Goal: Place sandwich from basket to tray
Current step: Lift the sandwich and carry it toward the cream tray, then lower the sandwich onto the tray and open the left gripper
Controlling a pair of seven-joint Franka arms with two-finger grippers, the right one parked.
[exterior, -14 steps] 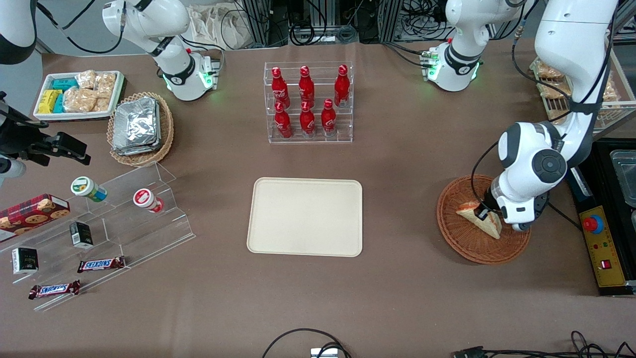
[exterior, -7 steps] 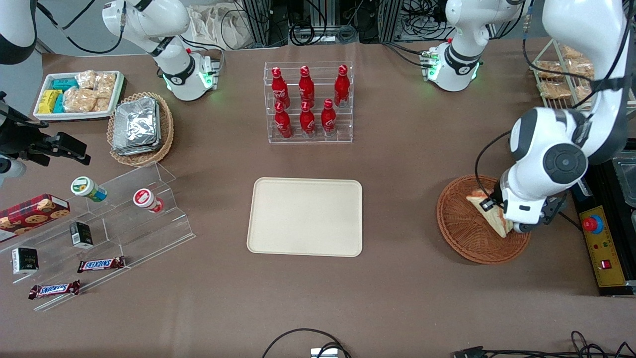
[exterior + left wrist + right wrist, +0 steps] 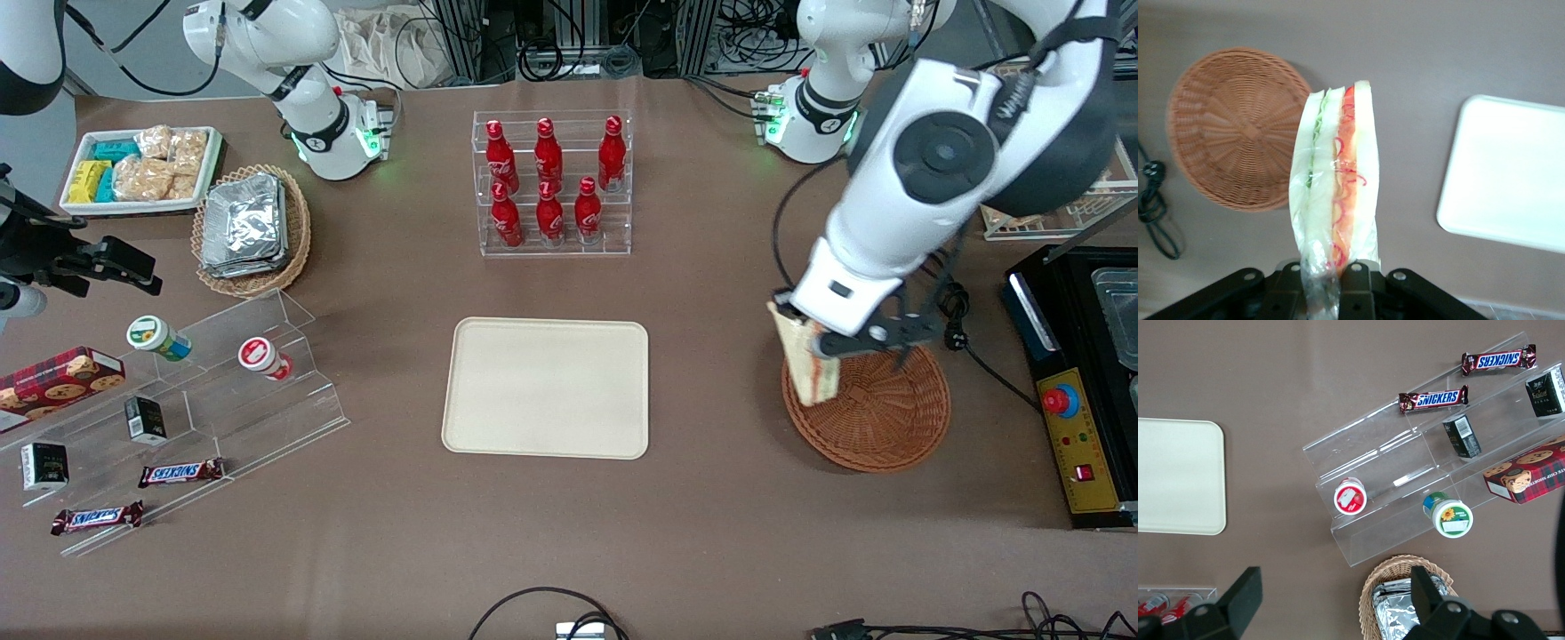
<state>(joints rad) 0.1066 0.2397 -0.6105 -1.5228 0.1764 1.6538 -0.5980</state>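
One sandwich (image 3: 1335, 193), wrapped in clear film, hangs from gripper (image 3: 1327, 280), clear of basket (image 3: 876, 418), above basket rim nearest tray (image 3: 546, 388). Gripper clenched on one end of wedge, on film and bread; rest hangs free, unsupported. Likely light, soft, squashable; film probably slippery. Firm squeeze would crush bread, loose one may let it slide. Better hold: across flat bread faces near middle. Tray bare, well apart across worktop (image 3: 711, 498).
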